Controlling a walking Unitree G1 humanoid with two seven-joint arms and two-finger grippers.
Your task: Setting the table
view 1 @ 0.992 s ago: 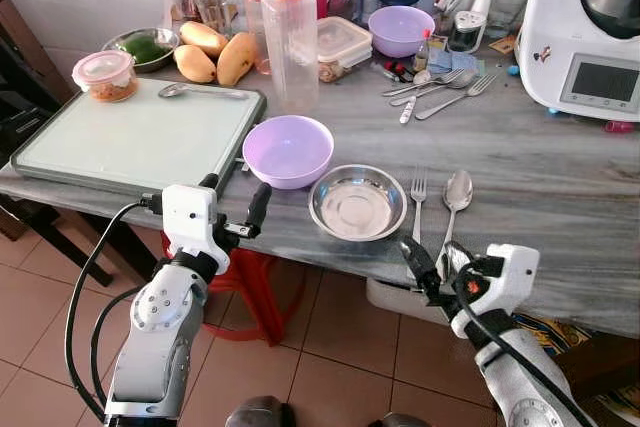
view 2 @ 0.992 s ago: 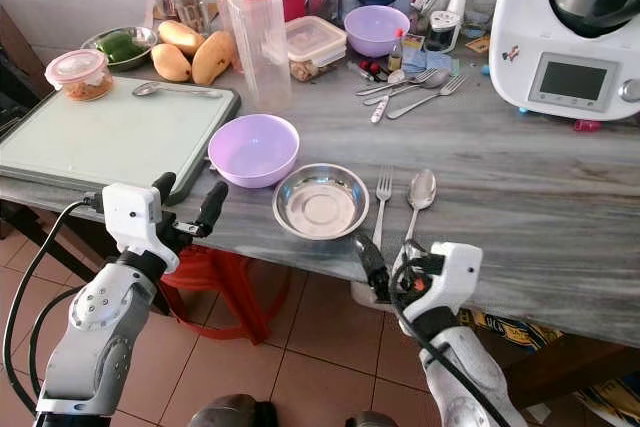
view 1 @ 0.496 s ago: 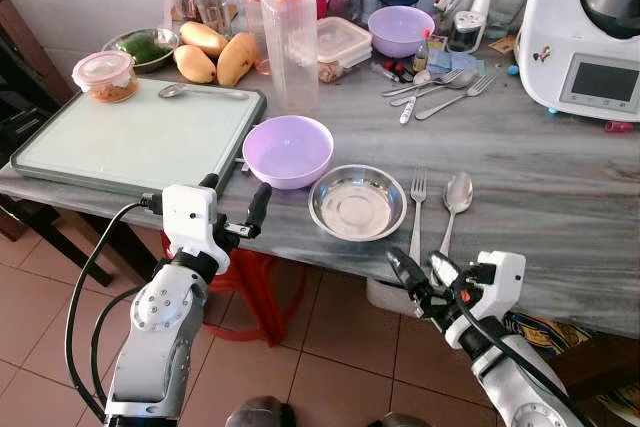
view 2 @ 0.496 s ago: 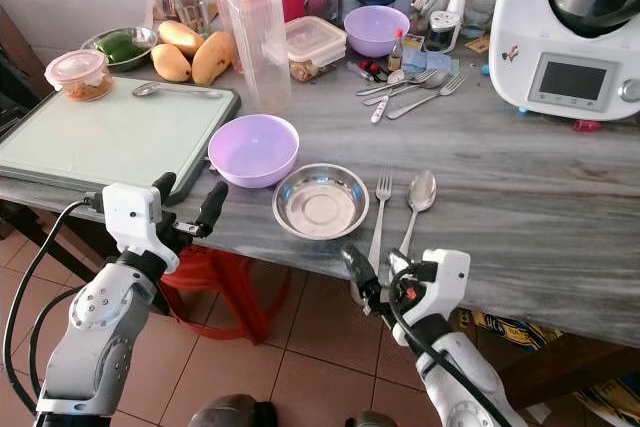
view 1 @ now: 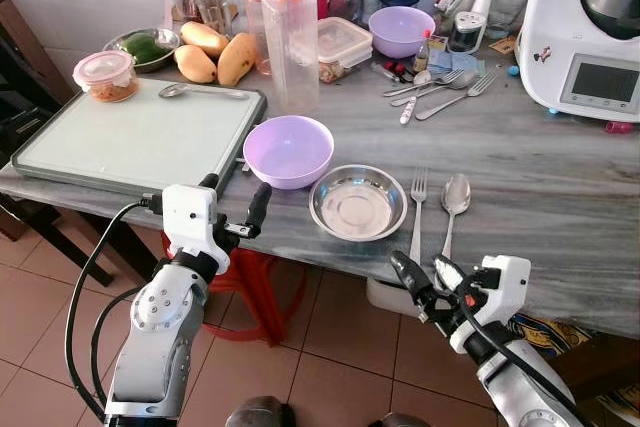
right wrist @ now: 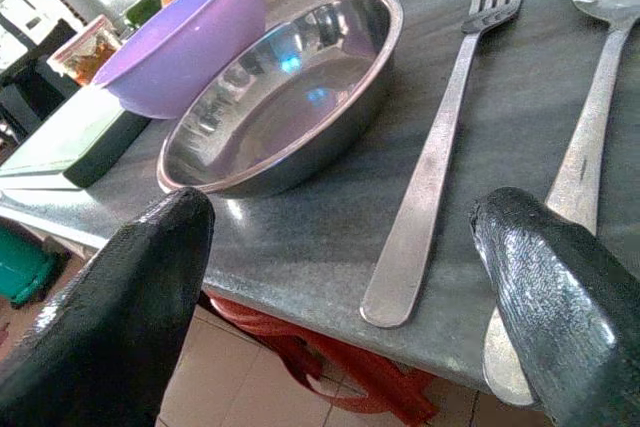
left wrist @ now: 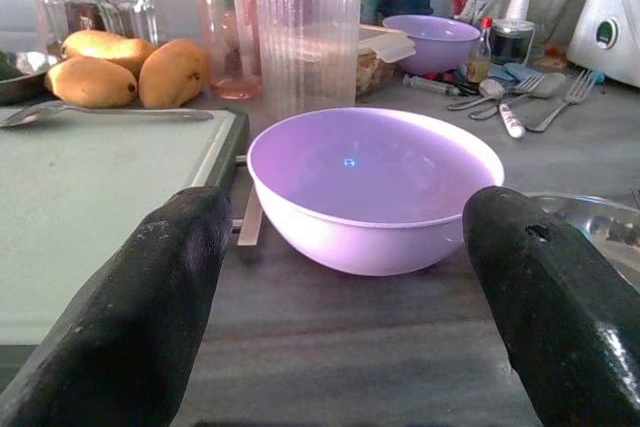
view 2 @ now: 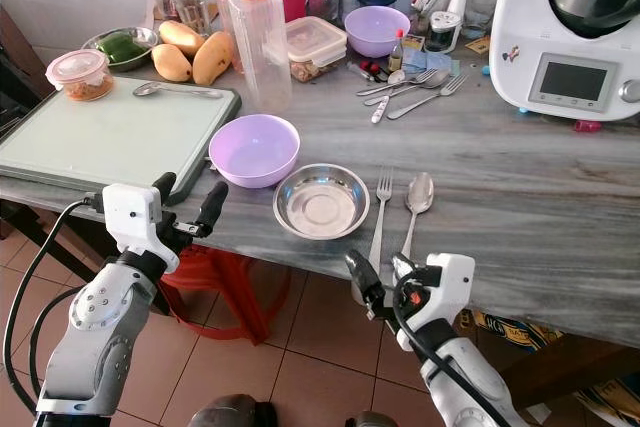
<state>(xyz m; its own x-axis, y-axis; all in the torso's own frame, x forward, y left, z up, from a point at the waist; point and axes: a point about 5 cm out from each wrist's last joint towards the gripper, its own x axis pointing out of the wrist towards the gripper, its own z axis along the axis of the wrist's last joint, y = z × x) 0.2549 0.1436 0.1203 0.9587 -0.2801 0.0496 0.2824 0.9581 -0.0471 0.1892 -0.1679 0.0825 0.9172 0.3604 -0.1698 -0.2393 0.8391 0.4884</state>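
1. Steel dish [view 1: 357, 204] sits on the grey marbled counter [view 1: 540, 177], close to its front edge, empty and upright.
2. Fork [view 1: 416, 215] lies just right of the dish, tines pointing to the back of the counter; the spoon [view 1: 451, 209] lies just right of the fork, bowl at the far end. The 2 pieces are parallel and apart, with both handle ends near the counter edge.
3. Purple bowl [view 1: 288, 150] stands just behind and left of the dish, beside the right edge of the pale green cutting board [view 1: 130, 137]. Whether bowl and dish touch cannot be told.
4. Left gripper [view 1: 232, 207] is held at the counter's front edge, in front of the purple bowl. Its 2 black fingers [left wrist: 130, 317] are spread wide with nothing between them; in the left wrist view they frame the bowl.
5. Right gripper [view 1: 424, 278] is held at the counter's front edge, at the handle ends of fork and spoon. Its fingers [right wrist: 555, 292] are parted and hold nothing; in the right wrist view the fork handle lies between them, untouched.
6. Further back: a clear bottle with an orange cap [view 1: 289, 32], mangoes [view 1: 222, 55], a lidded container [view 1: 104, 74], a second purple bowl [view 1: 400, 29], loose cutlery [view 1: 440, 85] and a white kitchen appliance [view 1: 588, 37].
7. A spoon lies on the rear edge of the cutting board [view 1: 200, 92].
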